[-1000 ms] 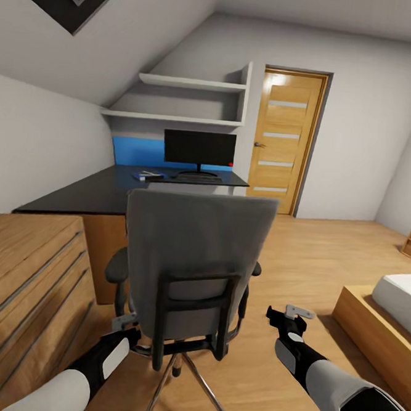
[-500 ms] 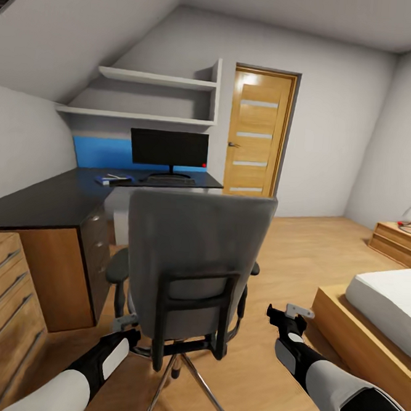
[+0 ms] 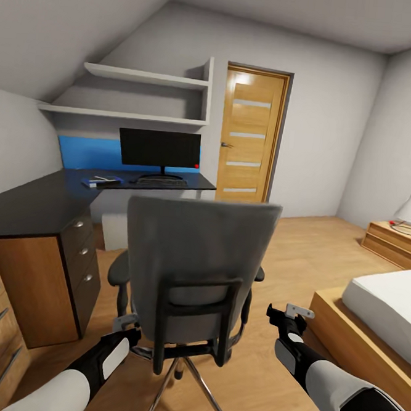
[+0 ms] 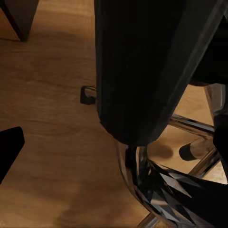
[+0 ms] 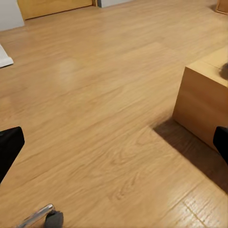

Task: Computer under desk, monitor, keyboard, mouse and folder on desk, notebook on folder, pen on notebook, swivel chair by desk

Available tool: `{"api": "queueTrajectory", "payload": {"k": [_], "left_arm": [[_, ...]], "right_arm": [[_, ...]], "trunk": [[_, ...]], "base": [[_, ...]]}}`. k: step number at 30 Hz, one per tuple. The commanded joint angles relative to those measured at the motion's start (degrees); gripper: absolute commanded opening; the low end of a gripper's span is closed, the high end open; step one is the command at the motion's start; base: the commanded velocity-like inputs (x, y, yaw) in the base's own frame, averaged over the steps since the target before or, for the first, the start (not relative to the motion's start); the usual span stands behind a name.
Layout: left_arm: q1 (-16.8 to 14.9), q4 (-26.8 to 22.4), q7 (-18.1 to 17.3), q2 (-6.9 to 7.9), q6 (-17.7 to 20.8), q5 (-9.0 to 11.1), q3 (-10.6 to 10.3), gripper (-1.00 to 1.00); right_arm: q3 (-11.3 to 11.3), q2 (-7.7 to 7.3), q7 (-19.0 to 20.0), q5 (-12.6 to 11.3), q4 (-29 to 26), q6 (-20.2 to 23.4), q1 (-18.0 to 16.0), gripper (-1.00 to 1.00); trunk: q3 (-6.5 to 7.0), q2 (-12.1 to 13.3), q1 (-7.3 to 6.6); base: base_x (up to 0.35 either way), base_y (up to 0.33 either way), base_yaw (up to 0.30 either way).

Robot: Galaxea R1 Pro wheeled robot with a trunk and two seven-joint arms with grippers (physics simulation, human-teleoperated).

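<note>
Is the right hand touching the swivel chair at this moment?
Apart. The head view shows bare floor between the right hand and the swivel chair.

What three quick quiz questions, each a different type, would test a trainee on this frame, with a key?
1. True or false: the monitor stands on the desk.
2. Which side of the swivel chair is the wooden door on, in the head view? A) left B) right C) hidden behind it
3. Fill in: the right gripper hangs above the wood ____.

Key: 1 true; 2 B; 3 floor.
</note>
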Motion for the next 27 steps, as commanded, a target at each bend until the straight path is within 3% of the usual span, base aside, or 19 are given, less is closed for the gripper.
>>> {"api": "queueTrajectory", "payload": {"k": [1, 5, 17, 27], "left_arm": [[0.0, -0.1, 0.5, 0.07, 0.3, 0.5, -0.5, 1.00], [0.0, -0.1, 0.5, 0.10, 0.3, 0.5, -0.5, 1.00], [0.0, 0.2, 0.2, 0.11, 0.3, 0.5, -0.5, 1.00], [0.0, 1.2, -5.6, 0.28, 0.3, 0.5, -0.5, 1.00]], "right_arm": [[0.5, -0.02, -0.3, -0.4, -0.1, -0.1, 0.0, 1.00], [0.5, -0.02, -0.3, -0.4, -0.1, -0.1, 0.0, 1.00], [0.6, -0.01, -0.3, -0.4, -0.1, -0.1, 0.0, 1.00], [0.6, -0.01, -0.3, -0.4, -0.1, -0.1, 0.0, 1.00]], "trunk": [[-0.06, 0.0, -0.02], [-0.06, 0.0, -0.02], [-0.06, 0.0, -0.02], [-0.06, 0.0, -0.02]], "base": [[-0.133, 0.001, -0.001], [-0.250, 0.000, 0.000], [-0.062, -0.035, 0.000], [-0.001, -0.001, 0.000]]}}
